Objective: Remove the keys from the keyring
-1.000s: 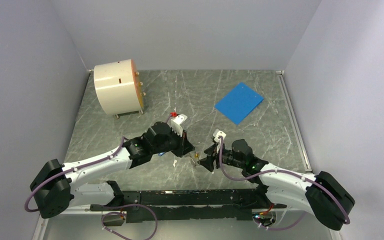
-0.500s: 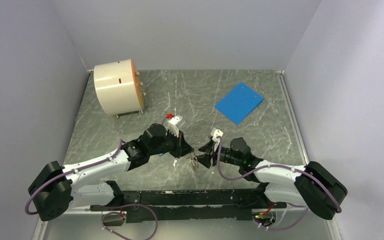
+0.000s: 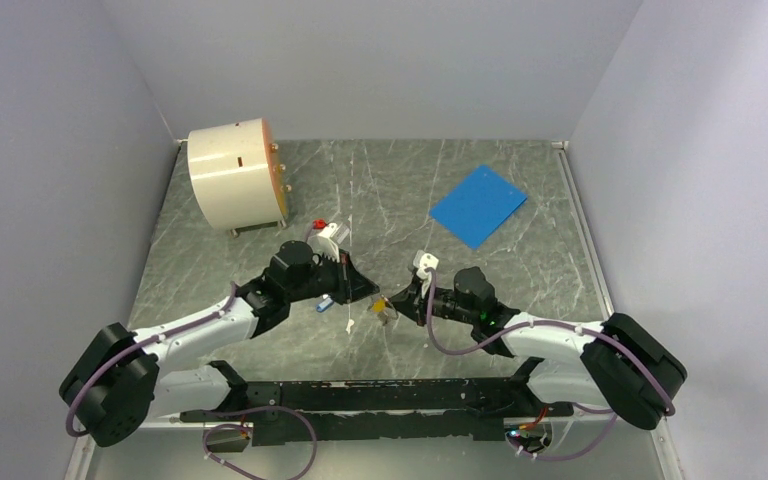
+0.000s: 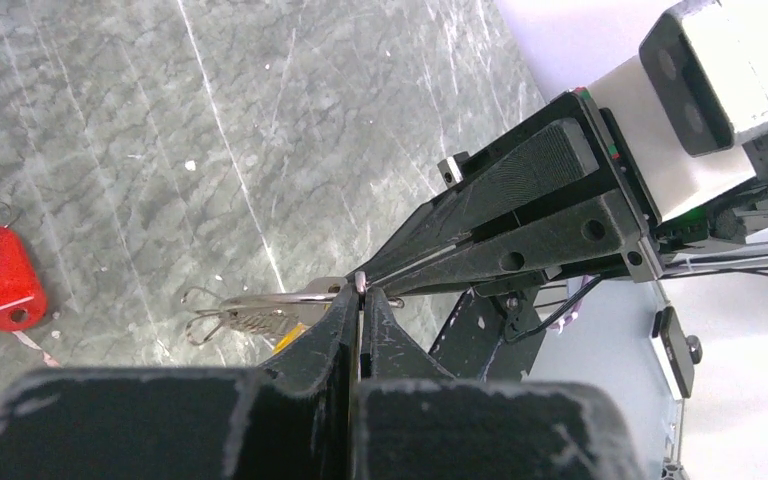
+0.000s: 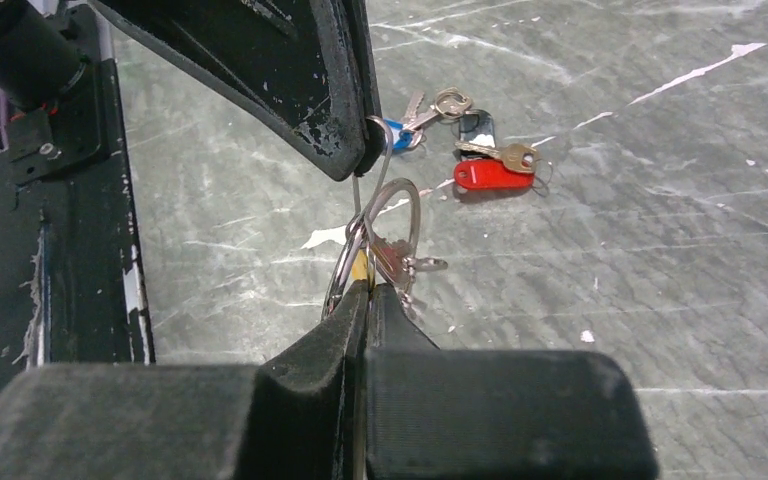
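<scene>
The keyring [image 5: 344, 268], a thin silvery wire ring with small metal loops, hangs above the table between both grippers. My left gripper [image 4: 360, 287] is shut on its wire. My right gripper [image 5: 364, 287] is shut on the ring from the opposite side, with an orange-yellow tag [image 5: 360, 264] right at its tips. In the top view the left gripper [image 3: 372, 294] and right gripper [image 3: 391, 303] meet tip to tip at the keyring [image 3: 382, 310]. On the table lie loose keys: a red-tagged one [image 5: 489, 175], a blue-tagged one [image 5: 398, 136] and a black-tagged one [image 5: 476, 125].
A cream drum [image 3: 232, 188] stands at the back left. A blue sheet [image 3: 478, 205] lies at the back right. The black base rail [image 3: 380, 395] runs along the near edge. A white scrap [image 3: 348, 325] lies near the left arm.
My right gripper has closed and reached left to the ring. Both arms have shifted left, uncovering the blue-tagged key on the table.
</scene>
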Motion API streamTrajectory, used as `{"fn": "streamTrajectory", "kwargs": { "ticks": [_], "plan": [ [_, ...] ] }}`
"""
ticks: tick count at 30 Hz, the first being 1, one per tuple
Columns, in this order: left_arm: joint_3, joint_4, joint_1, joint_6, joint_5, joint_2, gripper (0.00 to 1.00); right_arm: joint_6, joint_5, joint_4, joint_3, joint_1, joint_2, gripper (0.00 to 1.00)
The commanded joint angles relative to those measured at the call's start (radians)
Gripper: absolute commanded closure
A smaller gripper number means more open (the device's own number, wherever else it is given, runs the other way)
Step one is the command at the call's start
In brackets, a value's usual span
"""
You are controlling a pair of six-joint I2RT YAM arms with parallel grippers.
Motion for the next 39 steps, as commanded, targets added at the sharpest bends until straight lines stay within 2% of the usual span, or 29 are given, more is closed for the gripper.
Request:
{"fn": "streamTrajectory", "kwargs": {
  "ticks": [1,8,16,27,30,39],
  "plan": [
    [-0.010,0.094,0.029,-0.038,0.101,0.024,0.97,-0.076,0.067,-0.068,0.076,-0.013,-0.019,1.00],
    [0.022,0.018,0.052,-0.003,0.145,0.064,0.97,-0.181,0.101,-0.230,0.178,-0.013,-0.008,1.00],
    [0.051,-0.162,0.061,0.083,0.057,0.006,0.97,-0.261,0.134,-0.436,0.277,-0.013,0.000,1.00],
    [0.065,-0.168,0.062,0.109,0.090,0.010,0.98,-0.389,0.106,-0.675,0.459,0.019,0.048,0.98],
    [0.059,-0.166,0.065,0.108,0.066,-0.018,0.97,-0.390,0.115,-0.687,0.470,0.032,0.062,0.98],
    [0.037,-0.150,0.070,0.116,-0.010,-0.114,0.97,-0.294,0.132,-0.558,0.362,0.034,0.066,0.98]
  ]
}}
